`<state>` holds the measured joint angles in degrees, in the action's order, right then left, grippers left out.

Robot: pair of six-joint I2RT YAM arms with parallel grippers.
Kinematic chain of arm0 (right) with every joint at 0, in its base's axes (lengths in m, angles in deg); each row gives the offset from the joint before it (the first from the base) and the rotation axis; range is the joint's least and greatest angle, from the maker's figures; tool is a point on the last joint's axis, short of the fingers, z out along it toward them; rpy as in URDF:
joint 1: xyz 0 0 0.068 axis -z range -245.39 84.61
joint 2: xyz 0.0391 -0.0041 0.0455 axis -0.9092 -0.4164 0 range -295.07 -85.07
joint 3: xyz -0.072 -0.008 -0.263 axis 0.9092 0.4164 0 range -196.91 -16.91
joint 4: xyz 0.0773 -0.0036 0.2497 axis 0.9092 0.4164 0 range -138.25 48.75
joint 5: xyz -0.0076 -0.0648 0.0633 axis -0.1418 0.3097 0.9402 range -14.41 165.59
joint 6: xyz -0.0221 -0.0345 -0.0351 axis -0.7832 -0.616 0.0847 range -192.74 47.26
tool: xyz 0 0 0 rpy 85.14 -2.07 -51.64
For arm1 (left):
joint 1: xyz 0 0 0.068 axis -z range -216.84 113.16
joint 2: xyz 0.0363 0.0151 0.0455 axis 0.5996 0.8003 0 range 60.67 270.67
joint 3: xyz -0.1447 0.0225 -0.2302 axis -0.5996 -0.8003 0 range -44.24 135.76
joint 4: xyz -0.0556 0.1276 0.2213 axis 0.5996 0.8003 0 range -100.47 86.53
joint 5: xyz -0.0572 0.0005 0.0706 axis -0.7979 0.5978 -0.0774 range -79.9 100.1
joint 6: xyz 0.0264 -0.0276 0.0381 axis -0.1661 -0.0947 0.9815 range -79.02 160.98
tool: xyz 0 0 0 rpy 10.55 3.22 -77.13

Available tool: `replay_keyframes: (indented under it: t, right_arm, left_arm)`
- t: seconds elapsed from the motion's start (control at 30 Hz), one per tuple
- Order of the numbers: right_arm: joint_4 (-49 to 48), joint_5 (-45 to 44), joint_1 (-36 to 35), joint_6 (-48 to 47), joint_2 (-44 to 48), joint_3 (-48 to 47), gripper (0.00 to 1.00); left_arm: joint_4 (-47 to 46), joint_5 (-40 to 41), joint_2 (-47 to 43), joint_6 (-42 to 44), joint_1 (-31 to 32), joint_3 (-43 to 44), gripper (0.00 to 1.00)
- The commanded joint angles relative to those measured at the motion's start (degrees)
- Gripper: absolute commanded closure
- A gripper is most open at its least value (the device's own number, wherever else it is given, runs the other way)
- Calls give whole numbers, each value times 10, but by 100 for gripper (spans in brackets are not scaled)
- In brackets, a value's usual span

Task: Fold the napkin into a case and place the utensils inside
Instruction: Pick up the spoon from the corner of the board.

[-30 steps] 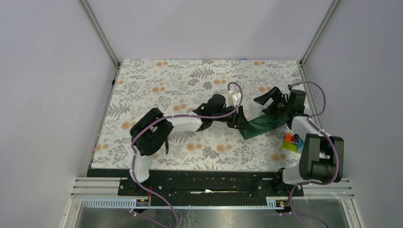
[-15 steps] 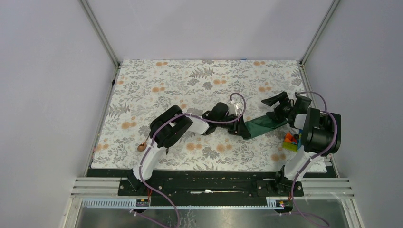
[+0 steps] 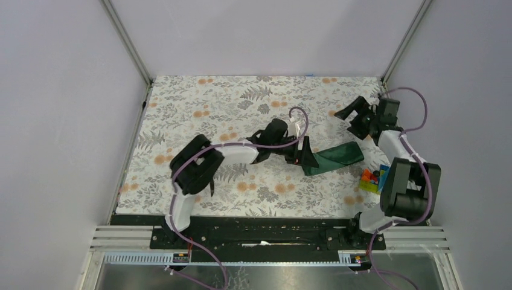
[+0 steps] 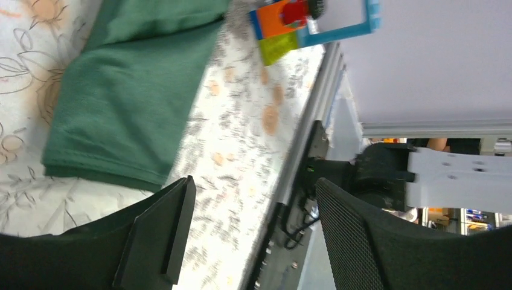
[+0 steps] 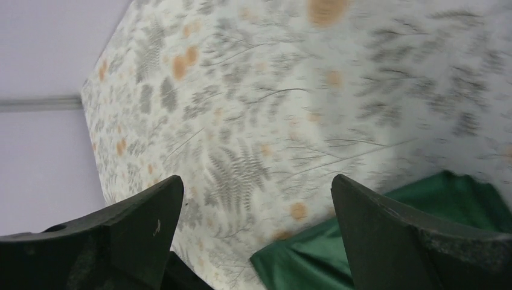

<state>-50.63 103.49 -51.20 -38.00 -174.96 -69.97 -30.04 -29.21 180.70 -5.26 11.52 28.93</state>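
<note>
Napkin (image 3: 336,157), dark green and folded into one narrow strip, is lying on the floral tablecloth (image 3: 241,109) toward the right of the worktop. Its long axis is running slantwise, the near end pointing left and the far end pointing right. The left claw (image 3: 305,162) is sitting at that near-left end, jaws standing wide with nothing between them; in its wrist view the cloth is lying just beyond it. The right claw (image 3: 354,118) is hovering farther back by the right edge, apart from the strip, also gaping wide and gripping nothing. One cluster of bright toy blocks (image 3: 370,179) is resting just nearer than the strip's right end.
</note>
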Motion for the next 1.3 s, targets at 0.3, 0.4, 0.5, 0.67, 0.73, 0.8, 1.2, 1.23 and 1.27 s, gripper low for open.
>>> replay_keyframes:
  t: [0.3,0.4,0.5,0.67,0.73,0.8,1.2,1.23,1.27]
  right_arm:
    - [157,-61,-340,-112,79,-7,1]
    - [141,-60,-364,-118,86,27,1]
    - [139,-43,-368,-127,83,41,1]
    - [122,-7,-381,-121,104,55,1]
    - [118,3,-386,-119,116,56,1]
    - [121,10,-389,-118,136,56,1]
    - [136,17,-389,-124,199,59,1]
    - [135,19,-389,-125,198,59,0]
    - [134,20,-390,-124,196,59,0]
  left_arm:
    - [450,285,-452,127,-130,-222,14]
    - [550,375,-533,128,-221,-242,15]
    - [659,495,-547,149,-301,-203,14]
    - [666,433,-475,216,-438,-158,7]
    - [657,398,-434,240,-467,-150,15]
    - [644,408,-395,263,-473,-143,18]
    - [641,391,-249,317,-481,-137,40]
    - [642,391,-241,316,-480,-137,43]
    - [640,391,-235,317,-481,-138,45]
